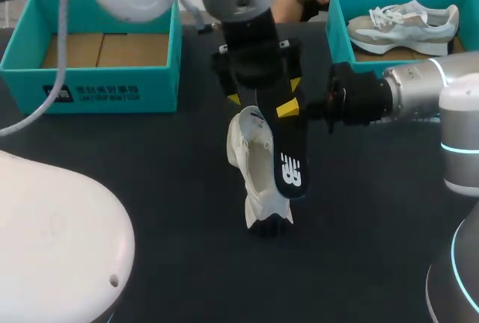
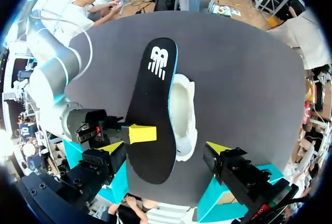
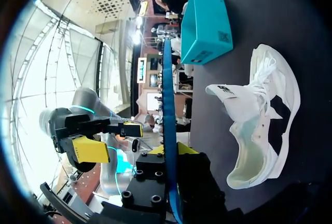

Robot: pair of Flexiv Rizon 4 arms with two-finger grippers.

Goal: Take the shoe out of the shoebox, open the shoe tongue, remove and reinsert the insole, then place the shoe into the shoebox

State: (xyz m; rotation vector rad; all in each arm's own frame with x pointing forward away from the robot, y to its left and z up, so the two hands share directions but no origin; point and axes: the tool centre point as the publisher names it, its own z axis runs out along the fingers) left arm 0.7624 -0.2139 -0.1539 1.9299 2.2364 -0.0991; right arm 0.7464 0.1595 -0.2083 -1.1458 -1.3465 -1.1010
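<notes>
The insole (image 1: 288, 162) is held flat, clamped between the right gripper's (image 3: 170, 149) fingers. Just beside it the shoe (image 1: 254, 166) lies on the table (image 1: 150, 158), under the left gripper (image 2: 165, 149), between its spread fingers (image 2: 111, 147). Well beyond both grippers sit the left shoebox (image 1: 97, 84) and the right shoebox (image 1: 337, 24), which holds a second shoe (image 1: 404, 25).

A black table (image 1: 165, 181) carries white shoe (image 1: 251, 166), left shoebox (image 1: 105, 87), right shoebox (image 1: 338, 24).

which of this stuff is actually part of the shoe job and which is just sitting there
In the job: white shoe, black insole in the right gripper, empty shoebox.
Just lying about: second shoebox, grey sneaker inside it.
</notes>
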